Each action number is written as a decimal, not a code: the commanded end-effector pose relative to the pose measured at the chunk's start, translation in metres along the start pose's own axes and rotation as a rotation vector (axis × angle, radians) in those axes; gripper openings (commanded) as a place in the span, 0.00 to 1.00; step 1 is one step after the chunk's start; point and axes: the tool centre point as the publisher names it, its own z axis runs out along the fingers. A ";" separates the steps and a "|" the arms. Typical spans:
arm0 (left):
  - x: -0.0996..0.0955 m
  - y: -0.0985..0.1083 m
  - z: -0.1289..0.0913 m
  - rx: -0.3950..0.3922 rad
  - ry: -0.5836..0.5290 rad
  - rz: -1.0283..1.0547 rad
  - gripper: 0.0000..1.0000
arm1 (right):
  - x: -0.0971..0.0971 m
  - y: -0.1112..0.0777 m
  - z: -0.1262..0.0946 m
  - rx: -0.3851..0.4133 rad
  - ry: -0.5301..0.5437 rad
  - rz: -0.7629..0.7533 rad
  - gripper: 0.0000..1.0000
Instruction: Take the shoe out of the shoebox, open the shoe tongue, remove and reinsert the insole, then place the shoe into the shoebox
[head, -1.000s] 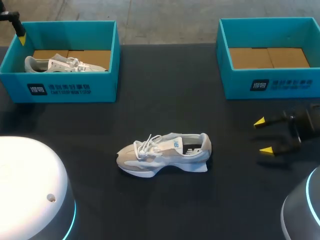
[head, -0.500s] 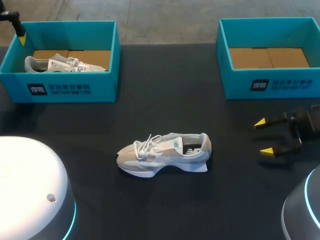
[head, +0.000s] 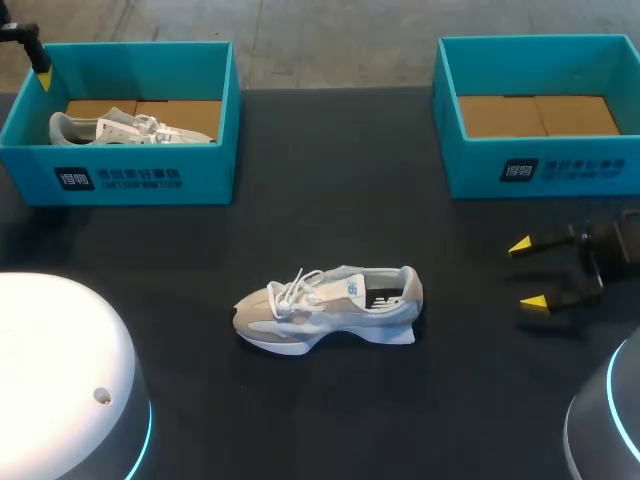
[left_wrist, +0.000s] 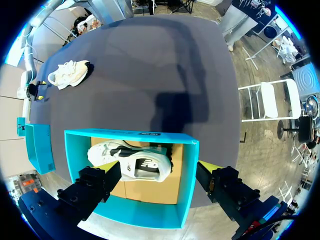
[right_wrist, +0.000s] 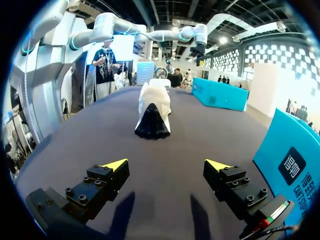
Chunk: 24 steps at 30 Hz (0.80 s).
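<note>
A grey-and-white shoe (head: 330, 308) lies on its sole mid-table, toe to the left, laces loose. From the right wrist it shows heel-first (right_wrist: 154, 111), well ahead of my right gripper (right_wrist: 166, 165), whose fingers stand open and empty. That gripper (head: 527, 272) hovers low at the table's right side. My left gripper (left_wrist: 157, 172) hangs open high over the left teal shoebox (left_wrist: 130, 135), one finger over its inside, the other just past its wall. Inside lies a second white shoe (left_wrist: 132, 162), also visible from the head camera (head: 125, 128). Only one yellow tip (head: 44, 78) of it shows there.
The left shoebox (head: 120, 180) stands at the back left. A second teal shoebox (head: 540, 170), holding only its brown cardboard floor, stands at the back right, close beside my right gripper. Dark tabletop surrounds the shoe on all sides.
</note>
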 end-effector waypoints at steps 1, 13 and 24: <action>0.000 -0.001 -0.001 0.000 0.004 0.000 1.00 | 0.005 0.012 0.013 0.009 -0.018 -0.003 1.00; 0.000 -0.001 -0.001 0.000 0.004 0.000 1.00 | 0.018 0.046 0.049 0.024 -0.054 -0.034 1.00; 0.000 -0.001 -0.001 0.000 0.004 0.000 1.00 | 0.023 0.046 0.070 0.042 -0.080 0.004 1.00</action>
